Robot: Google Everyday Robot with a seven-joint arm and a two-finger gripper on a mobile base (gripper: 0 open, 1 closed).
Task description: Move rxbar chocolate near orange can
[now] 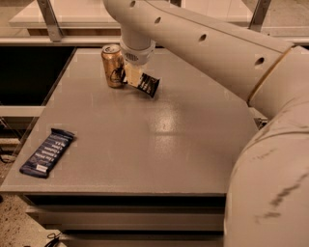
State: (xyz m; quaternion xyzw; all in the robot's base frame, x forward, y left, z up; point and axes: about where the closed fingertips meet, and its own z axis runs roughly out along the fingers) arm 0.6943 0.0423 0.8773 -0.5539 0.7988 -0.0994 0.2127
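1. On the grey bench we see one stray thing, a dark blue bar wrapper with white text; it lies flat by the front left corner, slanted, well apart from everything else
2. The robot's pale arm comes in from the right, crosses above the rear of the bench and hides its right front corner from us; its wrist hangs over the rear left part
3. The pincer points down just to the right of the orange can and is clamped around the middle of the rxbar chocolate
4. The rxbar chocolate is tilted, its lower end sloping down to the right towards the bench; we cannot tell whether that end touches the surface
5. It sits just beside the orange can, with its left end sticking out of the pincer towards the can; whether the pincer touches the can we cannot tell
6. The orange can is the only container here: it stands upright near the rear left of the bench, silver top up, and we cannot see what it holds
7. The left edge drops to a dark opening, close to both the can and the blue wrapper
8. The middle and front of the bench lie bare between the blue wrapper and the arm, with a sheen of light on the surface
9. Behind the rear edge two metal struts rise before a pale shelf
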